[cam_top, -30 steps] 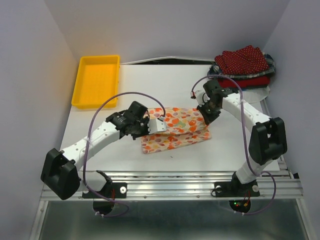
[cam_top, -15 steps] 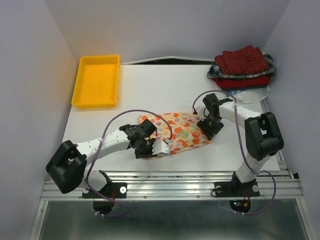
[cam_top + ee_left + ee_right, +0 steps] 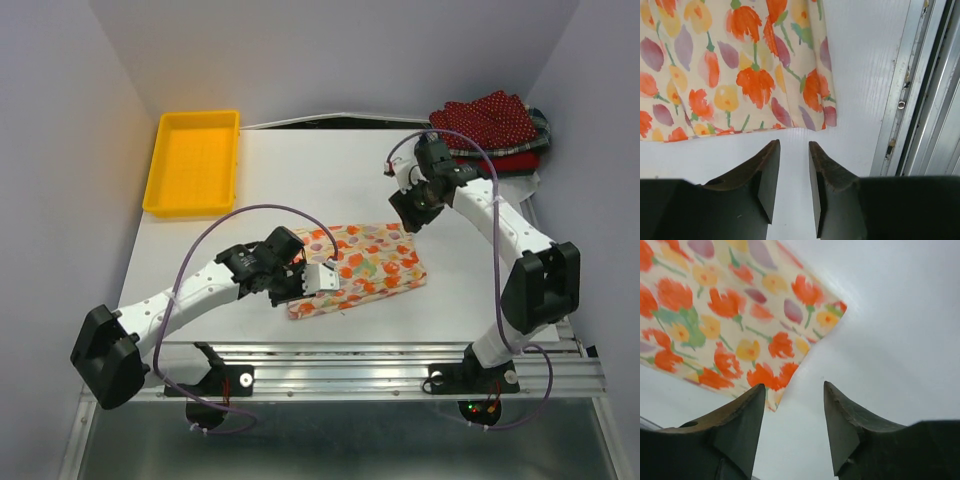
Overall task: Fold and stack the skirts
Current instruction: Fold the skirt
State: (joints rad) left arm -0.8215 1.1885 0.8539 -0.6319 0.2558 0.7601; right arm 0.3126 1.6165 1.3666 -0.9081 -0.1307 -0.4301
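Note:
The cream skirt [image 3: 368, 266] with orange-red blobs lies folded flat on the table's middle; it also shows as cloth [image 3: 735, 70] in the left wrist view and as cloth [image 3: 725, 315] in the right wrist view. My left gripper [image 3: 322, 278] hovers at its near-left end, open, with only bare table between the jaws [image 3: 794, 146]. My right gripper [image 3: 404, 210] hangs above the skirt's far-right corner, open and empty [image 3: 794, 388]. At the back right lies a pile: dark red dotted skirt [image 3: 490, 120] on top, plaid skirt [image 3: 541, 124] under it, plain red skirt [image 3: 498, 164] below that.
A yellow tray [image 3: 192, 160] stands at the back left. The metal rail [image 3: 901, 100] runs along the near table edge, close to the skirt's near end. Grey walls close in both sides.
Both grippers have opened and let go of the cream skirt, which now lies folded. The right gripper rose and drew back; the left moved toward the near table edge.

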